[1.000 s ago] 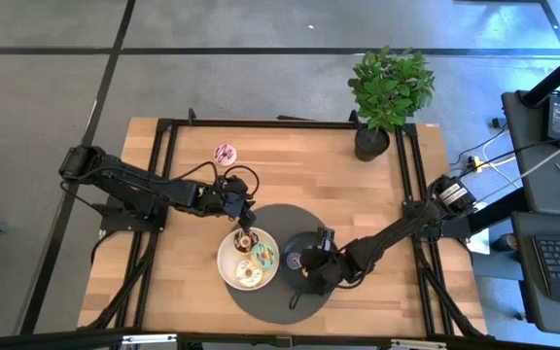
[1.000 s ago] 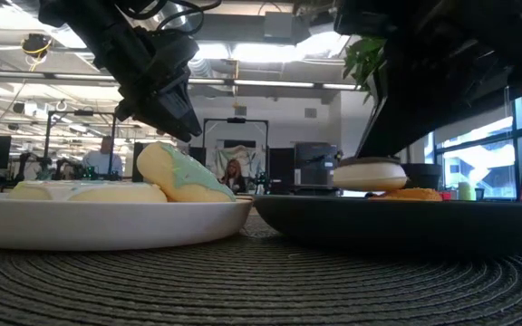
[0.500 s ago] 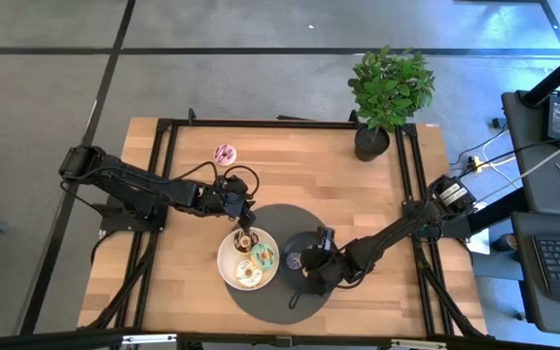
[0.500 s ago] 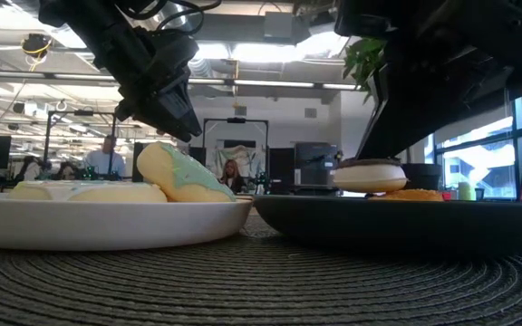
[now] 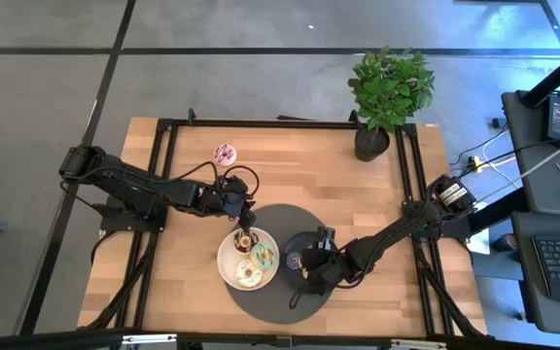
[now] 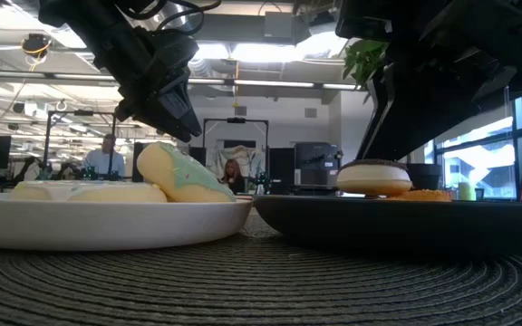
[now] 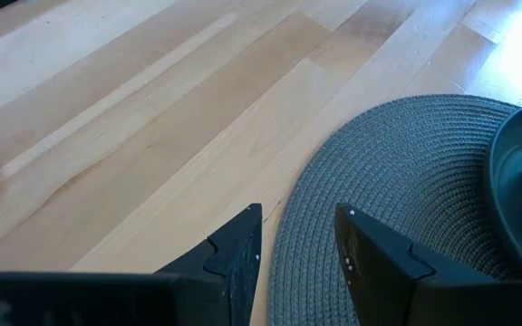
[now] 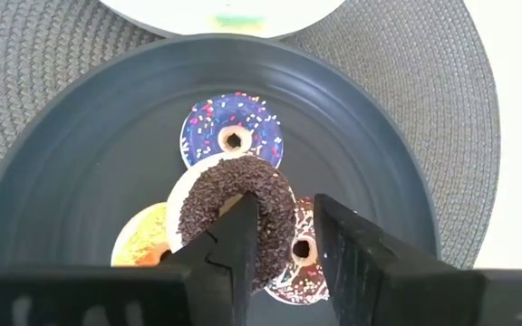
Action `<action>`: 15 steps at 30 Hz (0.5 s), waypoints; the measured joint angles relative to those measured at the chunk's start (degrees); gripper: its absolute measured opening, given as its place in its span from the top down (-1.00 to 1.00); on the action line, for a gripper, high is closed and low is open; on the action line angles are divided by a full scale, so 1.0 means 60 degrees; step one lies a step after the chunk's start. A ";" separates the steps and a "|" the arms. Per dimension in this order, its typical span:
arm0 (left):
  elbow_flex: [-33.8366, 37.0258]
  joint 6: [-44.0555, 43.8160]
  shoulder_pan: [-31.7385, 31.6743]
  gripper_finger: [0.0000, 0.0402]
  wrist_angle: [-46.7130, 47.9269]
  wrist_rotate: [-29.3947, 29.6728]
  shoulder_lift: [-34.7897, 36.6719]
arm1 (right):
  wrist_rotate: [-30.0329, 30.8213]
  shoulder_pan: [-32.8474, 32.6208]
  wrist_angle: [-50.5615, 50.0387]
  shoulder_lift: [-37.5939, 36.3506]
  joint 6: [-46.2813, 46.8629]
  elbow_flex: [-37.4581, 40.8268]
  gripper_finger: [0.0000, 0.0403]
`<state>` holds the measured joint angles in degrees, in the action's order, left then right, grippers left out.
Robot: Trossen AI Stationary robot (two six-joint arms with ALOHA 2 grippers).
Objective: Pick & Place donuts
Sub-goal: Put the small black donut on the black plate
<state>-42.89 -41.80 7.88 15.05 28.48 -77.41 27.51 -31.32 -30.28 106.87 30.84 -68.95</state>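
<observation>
Your right end effector (image 8: pixel 279 244) sits low over the black plate (image 8: pixel 80 154) on the round grey mat (image 5: pixel 275 297), its fingers partly open astride the chocolate-sprinkled donut (image 8: pixel 234 213), one finger through the ring's hole. Under and around that donut on the same plate you have a purple mini (image 8: pixel 232 129), an orange mini (image 8: pixel 139 237) and a brown mini (image 8: pixel 299 258). Your left end effector (image 7: pixel 297 244) hovers over the mat's far edge beside the white plate (image 5: pixel 224 262), fingers slightly apart and holding nothing. The white plate carries a green-iced donut (image 5: pixel 262 257), a cream one (image 5: pixel 249 276) and a dark one (image 5: pixel 245 240). A pink donut (image 5: pixel 225 153) lies alone on the table (image 5: pixel 299 165), well apart from both plates.
</observation>
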 joint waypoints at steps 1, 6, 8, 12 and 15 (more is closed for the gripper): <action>0.0000 0.0000 0.0000 0.32 0.0000 -0.0002 0.0000 | 0.0000 0.0001 -0.0001 0.0000 -0.0002 0.0000 0.42; 0.0000 0.0000 0.0000 0.32 0.0000 -0.0005 0.0000 | 0.0108 0.0001 -0.0089 -0.0007 -0.0002 0.0000 0.41; 0.0000 0.0000 0.0000 0.32 0.0000 -0.0005 0.0000 | 0.0142 0.0001 -0.0100 -0.0015 -0.0013 -0.0004 0.41; 0.0000 0.0000 0.0000 0.32 0.0000 -0.0005 0.0000 | 0.0153 0.0001 -0.0195 -0.0018 -0.0010 -0.0004 0.41; 0.0000 0.0000 0.0000 0.32 0.0000 -0.0005 0.0000 | 0.0152 0.0001 -0.0202 -0.0127 -0.0007 -0.0004 0.41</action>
<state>-42.89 -41.80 7.88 15.05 28.45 -77.41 28.42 -31.31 -31.49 106.10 30.80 -68.97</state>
